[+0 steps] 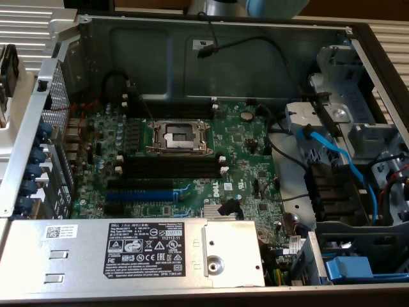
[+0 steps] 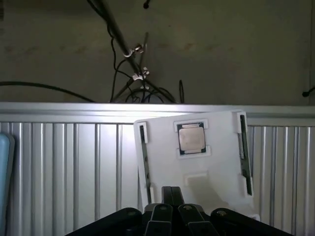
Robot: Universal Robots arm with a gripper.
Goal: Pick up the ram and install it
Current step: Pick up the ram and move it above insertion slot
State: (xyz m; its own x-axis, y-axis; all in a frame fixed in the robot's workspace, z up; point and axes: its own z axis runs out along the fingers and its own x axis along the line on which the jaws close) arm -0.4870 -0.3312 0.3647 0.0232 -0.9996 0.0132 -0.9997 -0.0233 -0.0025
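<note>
Exterior view: the motherboard (image 1: 249,160) lies in the open case, and its black memory slots (image 1: 169,167) are bare.

Wrist view: the pincer (image 2: 170,195), pressed together and pinching nothing, hovers near a white tray (image 2: 221,162). Ahead of it, the ram (image 2: 243,152) sits along the tray's edge, beside a processor (image 2: 191,138). A clean pick likely needs the jaws spread and centred square over the strip.

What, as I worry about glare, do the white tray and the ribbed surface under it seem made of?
White tray: likely plastic, matt; an even white with moulded clips and no shine. Ribbed surface: probably metal, silvery and semi-glossy; bright streaks run along its ridges, though painted sheet cannot be ruled out.
</note>
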